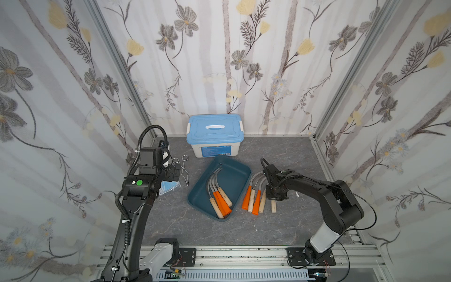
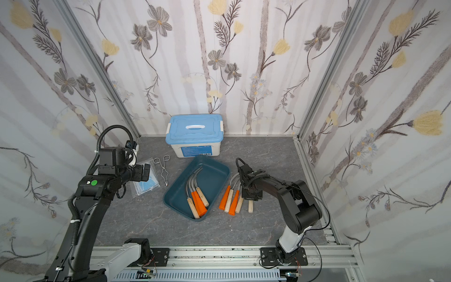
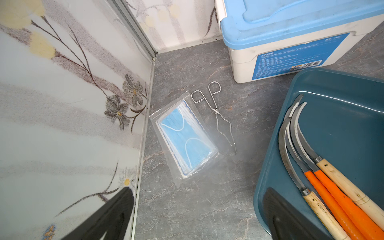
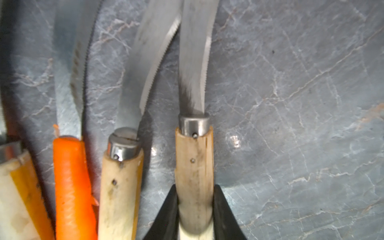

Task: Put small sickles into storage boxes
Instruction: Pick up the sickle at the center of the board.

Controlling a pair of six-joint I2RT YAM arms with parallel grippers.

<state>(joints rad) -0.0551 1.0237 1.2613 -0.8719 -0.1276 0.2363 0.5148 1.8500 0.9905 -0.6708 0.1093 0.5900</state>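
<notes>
teal tray; orange, pale-wood sickles; grey marbled table

walls: pale floral wallpaper | floor: grey marbled surface | corner posts: aluminium | light: bright, even

Bare grey tabletop lies open in front of the teal tray, while 5 sickles crowd its right side, a lidded white box stands close behind, and wire tongs lie left.
</notes>
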